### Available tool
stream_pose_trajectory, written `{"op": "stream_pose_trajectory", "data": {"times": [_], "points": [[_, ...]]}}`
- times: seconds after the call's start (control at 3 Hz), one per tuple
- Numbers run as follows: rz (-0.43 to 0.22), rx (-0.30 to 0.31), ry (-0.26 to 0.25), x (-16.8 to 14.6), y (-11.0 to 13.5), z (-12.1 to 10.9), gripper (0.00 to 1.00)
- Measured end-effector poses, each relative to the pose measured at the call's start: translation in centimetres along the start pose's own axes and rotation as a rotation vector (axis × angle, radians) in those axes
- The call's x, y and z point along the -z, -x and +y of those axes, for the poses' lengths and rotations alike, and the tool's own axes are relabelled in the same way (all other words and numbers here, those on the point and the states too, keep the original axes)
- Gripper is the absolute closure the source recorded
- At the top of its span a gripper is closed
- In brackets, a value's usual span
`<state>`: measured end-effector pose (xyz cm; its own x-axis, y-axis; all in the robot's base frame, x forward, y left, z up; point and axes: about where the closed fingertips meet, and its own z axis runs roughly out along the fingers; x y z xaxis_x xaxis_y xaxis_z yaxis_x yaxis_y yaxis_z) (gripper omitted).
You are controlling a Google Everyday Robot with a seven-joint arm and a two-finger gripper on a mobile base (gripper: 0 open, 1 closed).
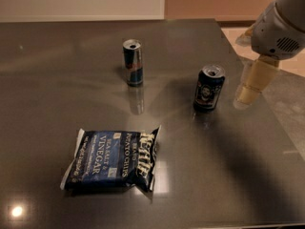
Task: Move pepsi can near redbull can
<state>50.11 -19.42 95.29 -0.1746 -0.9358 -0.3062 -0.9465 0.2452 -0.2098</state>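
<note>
A: Pepsi can [208, 88], position?
B: Camera view: upright on the dark table [228, 175], just beside the gripper [249, 87], toward the picture's left of it, not touching. Gripper hangs low over the table; spread fully open.
A: Redbull can [133, 62]?
B: Upright, well beyond the pepsi can from the gripper, farther back. Kettle chips bag [112, 159] lies flat, nearer the camera than either can.
A: Progress?
B: My read: nothing done yet. Cans well apart, pepsi not gripped. Grasp, carry and set-down remain.
</note>
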Motion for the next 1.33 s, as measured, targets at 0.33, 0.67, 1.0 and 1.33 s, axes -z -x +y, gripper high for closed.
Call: {"op": "stream_pose_trajectory", "data": {"times": [0.33,0.67,1.0,1.33], "points": [[-0.035,-0.006,0.029,-2.0,0.7,-1.5,0.00],[-0.066,-0.008,0.059,-3.8,1.3,-2.5,0.00],[-0.092,-0.013,0.090,-5.1,1.7,-3.0,0.00],[-0.107,-0.012,0.117,-6.1,2.0,-2.8,0.01]]}}
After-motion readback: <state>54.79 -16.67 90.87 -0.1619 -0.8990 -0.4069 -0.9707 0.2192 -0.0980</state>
